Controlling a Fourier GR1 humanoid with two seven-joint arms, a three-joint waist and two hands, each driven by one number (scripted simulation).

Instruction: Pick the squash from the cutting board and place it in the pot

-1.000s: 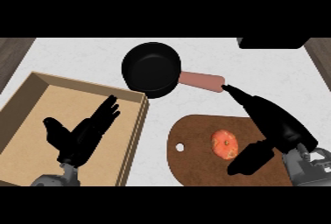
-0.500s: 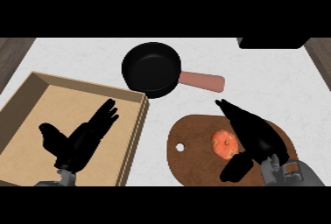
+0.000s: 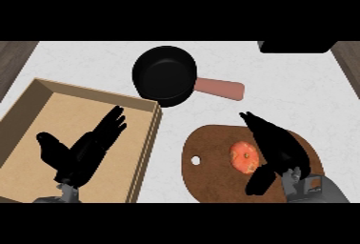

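An orange-red squash (image 3: 243,156) lies on the round brown cutting board (image 3: 211,171) at the lower right. My right hand (image 3: 275,147) hangs over the board with straight fingers pointing away, its palm just right of the squash and its thumb below it, covering part of the squash. The black pot (image 3: 165,75) with a salmon handle (image 3: 221,88) sits at the upper middle of the counter. My left hand (image 3: 84,148) rests open, fingers up, over the box at the lower left.
A shallow cardboard-coloured box (image 3: 144,138) fills the left side, its right wall close to the cutting board. A dark object (image 3: 295,45) sits at the top right edge. White counter lies between pot and board.
My right hand has pulled back from near the pot handle toward me and now sits low over the cutting board beside the squash. The left hand has barely shifted.
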